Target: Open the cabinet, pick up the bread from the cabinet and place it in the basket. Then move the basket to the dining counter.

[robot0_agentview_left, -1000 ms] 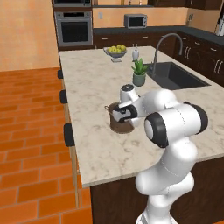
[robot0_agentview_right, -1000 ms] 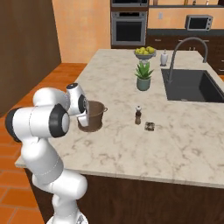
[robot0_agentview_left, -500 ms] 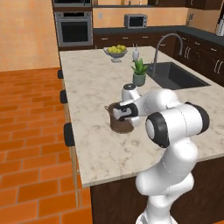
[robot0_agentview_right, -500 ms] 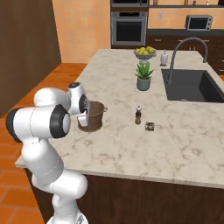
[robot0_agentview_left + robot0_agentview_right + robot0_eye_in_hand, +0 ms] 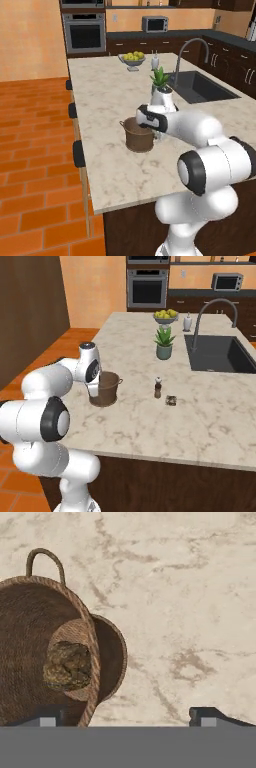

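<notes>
Spanning most of the scene, the dining counter (image 5: 107, 165) carries the basket (image 5: 138, 135) near its centre, standing upright with the bread (image 5: 67, 666) inside. At the basket's three o'clock rim, the gripper (image 5: 130, 716) stands wide, gripping nothing, apparently releasing.

Was home kitchen: marble island counter (image 5: 107, 165) with sink (image 5: 220, 353) at 2 o'clock, wall oven (image 5: 85, 33) and microwave (image 5: 154, 23) at 12.

Brown woven basket (image 5: 45, 657), mottled olive-brown bread (image 5: 67, 666), beige-veined marble dining counter (image 5: 190, 612).
</notes>
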